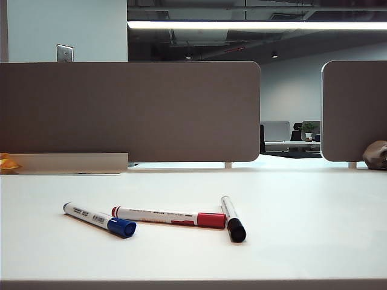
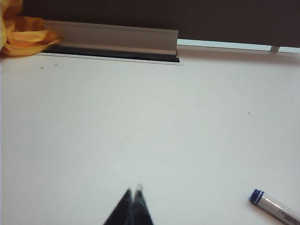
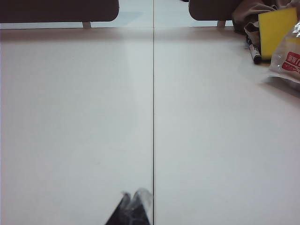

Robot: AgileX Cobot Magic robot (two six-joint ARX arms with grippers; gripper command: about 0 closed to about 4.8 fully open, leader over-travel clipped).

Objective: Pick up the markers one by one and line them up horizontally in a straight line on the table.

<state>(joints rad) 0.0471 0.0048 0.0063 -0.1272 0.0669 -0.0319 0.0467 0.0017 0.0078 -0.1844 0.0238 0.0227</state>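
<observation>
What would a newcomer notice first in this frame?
Three markers lie scattered near the table's front edge: the blue-capped marker on the left, the red-capped marker in the middle, the black-capped marker right, angled differently, not lined up. The left gripper and right gripper show only in their wrist views, both shut and empty over bare tabletop.

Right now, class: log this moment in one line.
markers: unsorted on table | left gripper: shut, empty | right gripper: shut, empty
</observation>
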